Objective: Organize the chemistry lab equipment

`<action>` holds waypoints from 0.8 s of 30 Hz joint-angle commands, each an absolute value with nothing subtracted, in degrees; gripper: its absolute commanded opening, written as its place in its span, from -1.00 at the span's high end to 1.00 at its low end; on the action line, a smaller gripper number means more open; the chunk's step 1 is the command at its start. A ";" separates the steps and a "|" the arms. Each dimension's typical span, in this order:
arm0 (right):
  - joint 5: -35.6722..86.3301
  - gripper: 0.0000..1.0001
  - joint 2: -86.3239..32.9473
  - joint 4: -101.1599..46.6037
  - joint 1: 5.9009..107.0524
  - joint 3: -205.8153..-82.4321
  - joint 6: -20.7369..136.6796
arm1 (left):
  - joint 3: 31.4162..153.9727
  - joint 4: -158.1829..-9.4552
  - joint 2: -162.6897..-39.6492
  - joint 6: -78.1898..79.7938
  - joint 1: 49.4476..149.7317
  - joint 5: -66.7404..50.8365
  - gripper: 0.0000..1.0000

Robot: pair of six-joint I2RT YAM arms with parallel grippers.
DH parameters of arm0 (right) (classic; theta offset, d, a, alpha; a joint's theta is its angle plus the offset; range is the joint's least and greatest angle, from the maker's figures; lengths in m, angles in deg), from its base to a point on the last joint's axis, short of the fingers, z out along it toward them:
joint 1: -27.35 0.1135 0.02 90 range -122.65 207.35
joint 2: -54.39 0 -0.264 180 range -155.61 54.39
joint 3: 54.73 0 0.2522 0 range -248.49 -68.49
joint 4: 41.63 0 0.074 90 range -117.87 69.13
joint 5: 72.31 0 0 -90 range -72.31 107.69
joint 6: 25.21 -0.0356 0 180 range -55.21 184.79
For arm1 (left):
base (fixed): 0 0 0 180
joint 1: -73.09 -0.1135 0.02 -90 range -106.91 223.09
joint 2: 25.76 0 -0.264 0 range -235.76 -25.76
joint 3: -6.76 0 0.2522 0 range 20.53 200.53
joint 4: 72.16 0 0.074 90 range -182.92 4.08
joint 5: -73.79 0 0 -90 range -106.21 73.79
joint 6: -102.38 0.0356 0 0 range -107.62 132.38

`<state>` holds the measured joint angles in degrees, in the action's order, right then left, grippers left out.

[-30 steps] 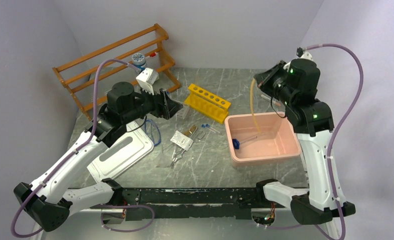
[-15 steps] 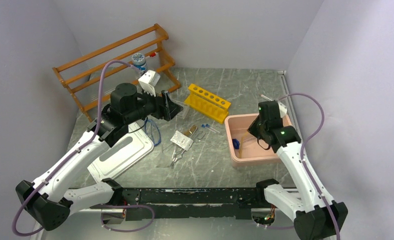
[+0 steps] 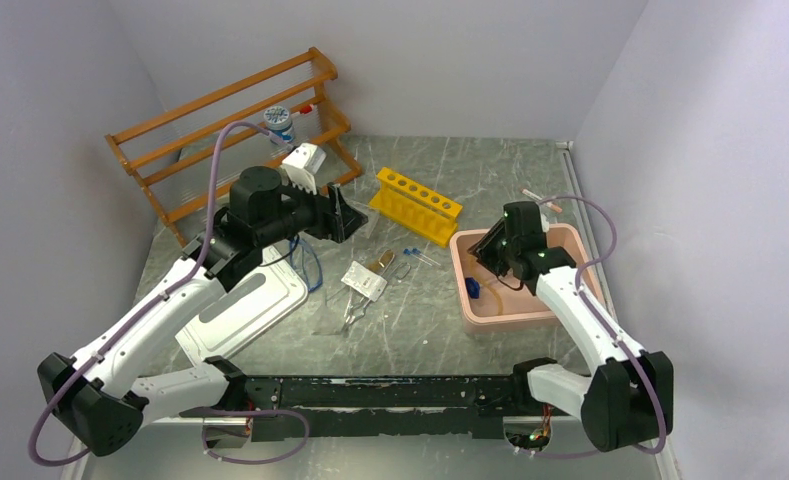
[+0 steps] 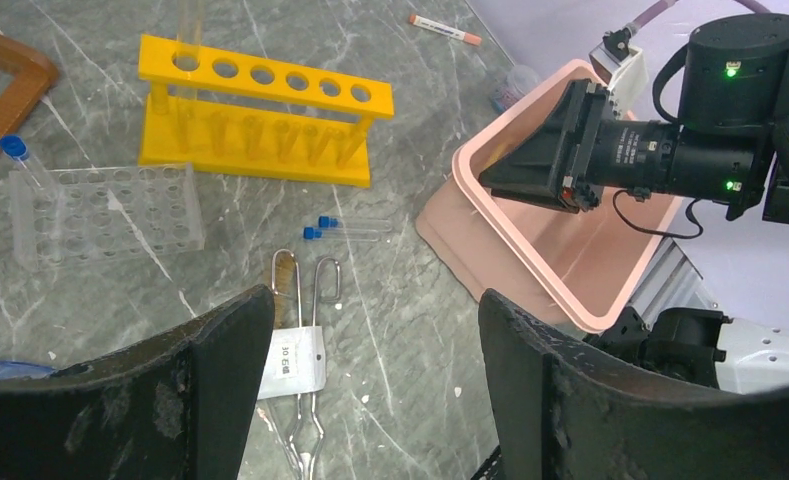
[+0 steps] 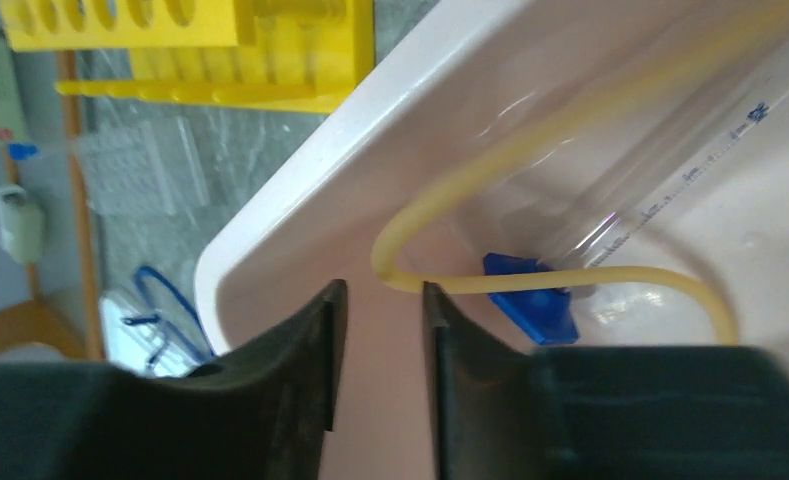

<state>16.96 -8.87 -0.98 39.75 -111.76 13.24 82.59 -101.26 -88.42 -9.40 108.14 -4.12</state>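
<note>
Right claw [image 5: 382, 295], jaws slightly apart and empty, hangs inside the pink bin [image 3: 460, 275], near the hose [image 5: 382, 258]. Left claw [image 4: 375, 300] is wide open, empty.

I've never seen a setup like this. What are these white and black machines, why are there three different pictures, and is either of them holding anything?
These are two robot arms bolted at the near edge of a table. The wide picture looks down from above. In it the left tool hovers over the clutter and the right tool dips into a pink bin.

The other two pictures come from cameras on the wrists, so the dark shapes at the bottom are each tool's own fingers.

On the table lie a yellow tube rack, tweezers, a white packet and a blue cord. A wooden rack stands at the back.

The left tool is wide open and empty. The right tool's fingers are slightly apart with nothing between them. A tan hose and a clear cylinder with a blue base lie in the bin.
</note>
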 commanded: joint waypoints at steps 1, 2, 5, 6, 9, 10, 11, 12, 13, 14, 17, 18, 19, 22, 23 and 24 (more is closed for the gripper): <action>15.06 0.10 -9.90 -0.74 39.17 -115.31 14.33 | 82.69 -101.43 -88.92 -8.21 108.49 -5.29 -0.57; 14.12 0.02 -9.72 0.46 39.14 -116.19 14.94 | 82.81 -101.54 -89.02 -8.05 108.51 -5.36 -0.57; 9.66 -0.06 -9.08 4.30 39.16 -118.67 17.18 | 82.94 -101.52 -89.25 -7.75 108.51 -5.42 -0.57; 7.80 -0.06 -9.07 5.55 39.12 -119.54 18.06 | 82.98 -101.44 -89.41 -7.67 108.51 -5.43 -0.58; 1.48 -0.05 -9.69 9.45 38.93 -121.83 20.48 | 83.20 -100.80 -90.25 -7.60 108.51 -5.28 -0.57; -0.04 -0.03 -9.95 10.28 38.70 -122.24 21.33 | 83.46 -100.52 -90.60 -7.57 108.51 -5.22 -0.57; -1.36 0.01 -10.16 10.89 38.32 -122.54 22.06 | 83.72 -100.25 -91.08 -7.59 108.51 -5.15 -0.57; -2.14 0.07 -10.49 11.12 37.85 -122.57 22.78 | 83.98 -99.99 -91.54 -7.57 108.51 -5.13 -0.57; -2.47 0.14 -10.78 11.02 37.14 -122.44 23.68 | 84.25 -99.80 -92.04 -7.57 108.51 -5.02 -0.57; -2.48 0.19 -11.24 10.63 35.95 -122.20 24.71 | 84.51 -99.59 -92.45 -7.57 108.51 -4.90 -0.57; -1.23 0.30 -12.66 7.46 32.91 -121.31 27.68 | 84.92 -99.20 -93.43 -7.61 108.51 -4.71 -0.57; -0.32 0.31 -13.45 6.24 31.88 -121.17 28.80 | 84.99 -99.20 -93.69 -7.57 108.51 -4.72 -0.57; 0.77 0.32 -14.29 4.68 30.92 -121.06 29.85 | 85.15 -99.19 -94.05 -7.50 108.51 -4.78 -0.57; 3.91 0.32 -18.35 1.62 28.80 -122.15 32.10 | 85.73 -99.36 -94.79 -7.55 108.51 -4.96 -0.56; 4.17 0.30 -20.04 1.00 28.29 -122.83 32.62 | 85.93 -99.37 -95.10 -7.57 108.51 -4.96 -0.56; 4.53 0.29 -21.47 0.37 27.92 -123.63 33.15 | 86.12 -99.45 -95.36 -7.57 108.51 -4.96 -0.56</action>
